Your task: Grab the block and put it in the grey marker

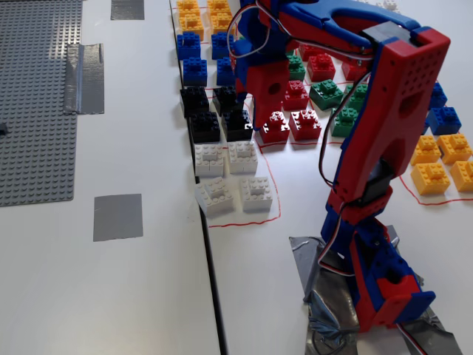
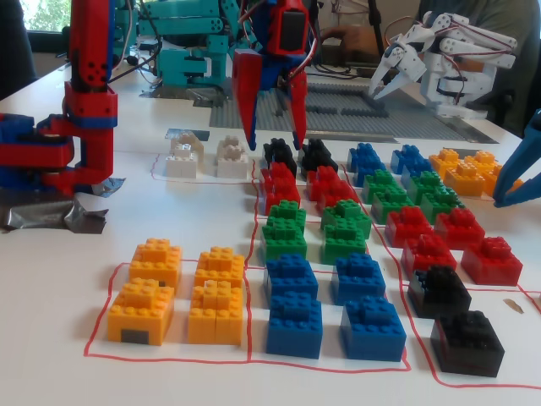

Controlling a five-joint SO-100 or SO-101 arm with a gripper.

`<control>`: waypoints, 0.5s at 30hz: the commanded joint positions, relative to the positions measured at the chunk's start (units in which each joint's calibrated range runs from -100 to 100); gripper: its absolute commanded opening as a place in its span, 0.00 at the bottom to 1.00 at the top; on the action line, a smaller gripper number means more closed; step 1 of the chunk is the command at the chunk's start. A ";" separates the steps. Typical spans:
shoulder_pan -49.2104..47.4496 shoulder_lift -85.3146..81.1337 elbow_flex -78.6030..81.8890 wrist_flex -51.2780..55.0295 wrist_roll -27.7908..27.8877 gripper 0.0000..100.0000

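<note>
Several black bricks sit in a group in a fixed view; the nearest to my gripper is one [image 1: 238,124] beside the red bricks. It also shows in the other fixed view [image 2: 279,155]. My gripper [image 1: 253,118] is open and empty. It points down with its red fingers either side of that black brick [image 2: 275,145], just above it. The grey marker [image 1: 117,217] is a flat dark-grey patch on the white table to the left, well clear of the bricks.
Bricks sorted by colour fill red-outlined zones: white [image 1: 225,177], red [image 1: 295,122], green [image 1: 325,92], blue [image 1: 194,59], orange [image 1: 436,159]. A grey studded baseplate [image 1: 37,96] with a silver tape strip [image 1: 83,78] lies left. Another grey patch [image 1: 127,9] lies at the top. The arm's base [image 1: 384,288] is taped down.
</note>
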 commanded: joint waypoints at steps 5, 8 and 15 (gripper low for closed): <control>-0.91 0.30 -4.90 -1.69 -0.59 0.24; -0.91 0.96 -5.00 -2.02 -0.73 0.23; -1.60 2.36 -5.00 -2.99 -1.66 0.23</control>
